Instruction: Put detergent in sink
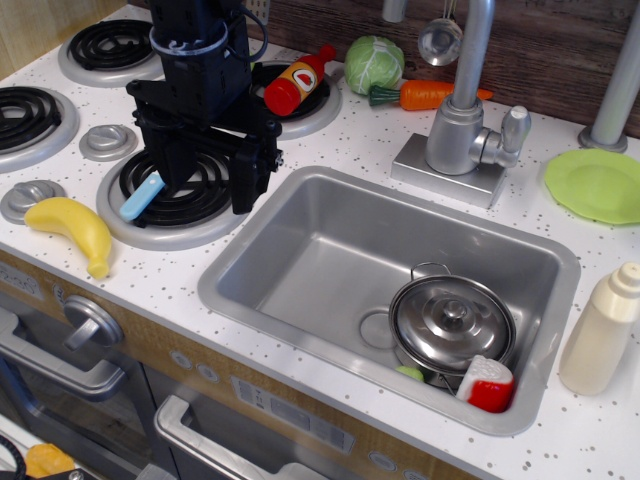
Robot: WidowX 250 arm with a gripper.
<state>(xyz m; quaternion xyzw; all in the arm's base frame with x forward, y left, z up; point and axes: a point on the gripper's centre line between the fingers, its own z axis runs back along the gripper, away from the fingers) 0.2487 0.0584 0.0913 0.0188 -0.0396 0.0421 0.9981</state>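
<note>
The detergent (601, 332), a cream-white bottle with a small rounded cap, stands upright on the speckled counter just right of the sink. The sink (318, 258) is a brushed-steel basin in the middle of the counter. My black gripper (205, 192) hangs over the front stove burner (190, 198) left of the sink, far from the detergent. Its two fingers stand apart with nothing between them. A small light-blue object (141, 196) lies on the burner by the left finger.
A lidded steel pot (452, 322), a red-and-white piece (488, 385) and a green bit fill the sink's front right corner. A faucet (457, 125) stands behind it. A banana (73, 229), ketchup bottle (295, 82), cabbage (374, 63), carrot (428, 95) and green plate (598, 185) lie around.
</note>
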